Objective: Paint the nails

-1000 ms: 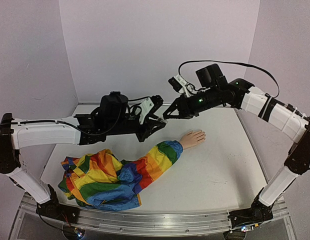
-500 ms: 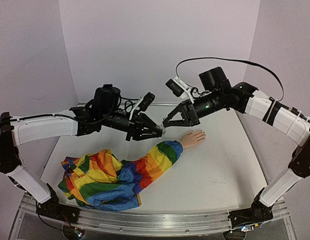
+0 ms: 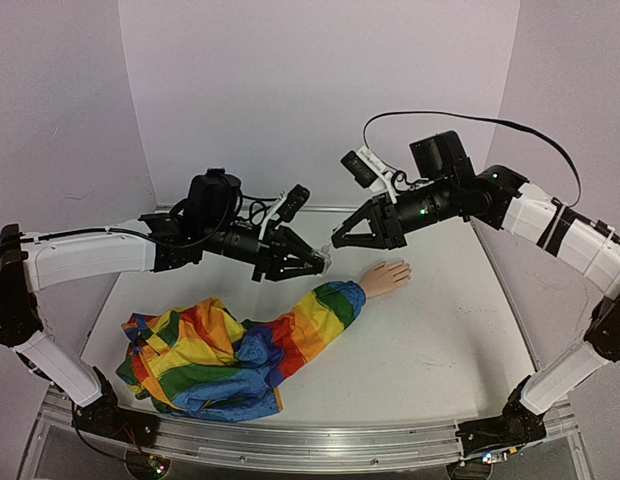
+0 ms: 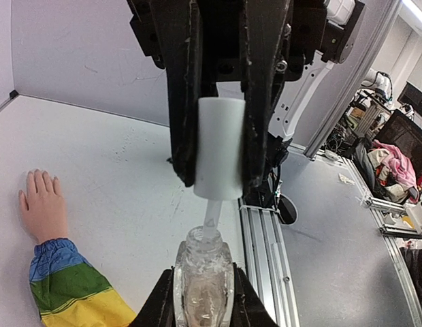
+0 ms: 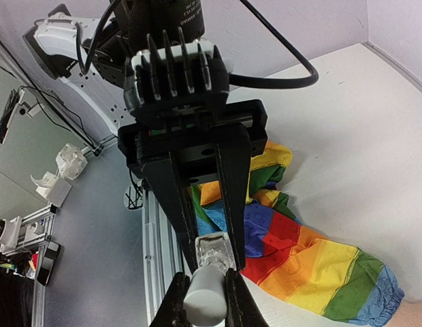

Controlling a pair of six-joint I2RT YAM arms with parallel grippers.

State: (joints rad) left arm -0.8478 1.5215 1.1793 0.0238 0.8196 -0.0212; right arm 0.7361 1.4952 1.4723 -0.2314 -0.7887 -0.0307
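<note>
The clear bottle (image 4: 204, 272) is clenched in the left pincer (image 3: 318, 263). Its white cap (image 4: 218, 146) is gripped by the right pincer (image 3: 338, 241) and lifted, brush stem (image 4: 212, 216) not yet out of the neck. The nails (image 4: 39, 176) of the mannequin hand (image 3: 387, 275), lying on the table (image 3: 440, 340) near-right of both pincers, are judged untouched; all painting is left.

In the top view the nails (image 3: 403, 268) of the mannequin hand (image 3: 387, 276) are too small to tell apart. The lower right corner of the right wrist view cuts that hand off almost wholly. The lower edge of the left wrist view cuts the clear bottle (image 4: 203, 269). Below the white cap (image 4: 218, 146), the end of the brush (image 4: 211, 215) is blurred inside the neck.
</note>
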